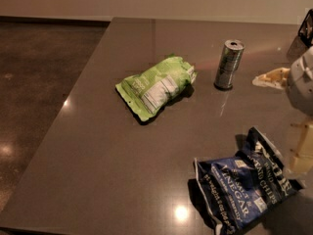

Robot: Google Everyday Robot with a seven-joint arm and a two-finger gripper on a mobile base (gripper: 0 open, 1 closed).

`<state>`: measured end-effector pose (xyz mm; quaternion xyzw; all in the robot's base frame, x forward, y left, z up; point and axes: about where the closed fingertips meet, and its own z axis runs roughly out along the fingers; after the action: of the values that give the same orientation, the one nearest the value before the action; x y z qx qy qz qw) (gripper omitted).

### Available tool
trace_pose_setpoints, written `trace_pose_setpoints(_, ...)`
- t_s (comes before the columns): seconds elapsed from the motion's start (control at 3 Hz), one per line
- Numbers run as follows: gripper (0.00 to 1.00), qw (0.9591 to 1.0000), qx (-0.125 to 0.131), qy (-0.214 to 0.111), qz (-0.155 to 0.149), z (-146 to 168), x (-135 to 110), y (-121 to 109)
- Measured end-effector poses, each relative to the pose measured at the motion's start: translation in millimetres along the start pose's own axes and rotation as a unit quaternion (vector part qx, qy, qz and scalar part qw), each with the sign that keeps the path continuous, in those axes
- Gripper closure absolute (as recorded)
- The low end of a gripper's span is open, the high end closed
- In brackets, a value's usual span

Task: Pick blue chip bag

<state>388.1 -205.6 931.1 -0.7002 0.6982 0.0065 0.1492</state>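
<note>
- Navy crinkled film makes up the blue bag (pixel 244 185), which lies flat on the table (pixel 98 155) near the front right, well apart from the green bag (pixel 156 84) and the can (pixel 229 65).
- Handling, as a judgement: it should be very light, soft and puffed with air. It will give and crackle under pressure, and the chips inside will crush easily.
- The film shines, so it is probably slippery; a shallow pinch could slide off.
- Its far right end is rumpled and stands up a little from the table, near the lettering. That raised fold looks like the best place to take hold, since one finger could get under or around it.
- The flat middle offers nothing to close on, so a grip there would likely only press the bag down.
- The gripper (pixel 281 119) hangs at the right edge of the view, above and just beside the bag's far right end.
- Its pale fingers (pixel 271 77) look spread wide, one reaching toward the can's side, the other pointing down near the bag's corner.
- It holds nothing, and I see no contact with the bag.
</note>
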Motion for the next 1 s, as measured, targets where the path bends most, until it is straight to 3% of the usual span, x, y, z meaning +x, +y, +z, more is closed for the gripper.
trace_pose_setpoints(0.33, 0.00, 0.9987, -0.012, -0.006, -0.048, 15.8, -2.9, 17.5)
trace_pose_setpoints(1.0, 0.00, 0.9909, -0.046, -0.003, -0.127, 49.6, -7.1, 43.9)
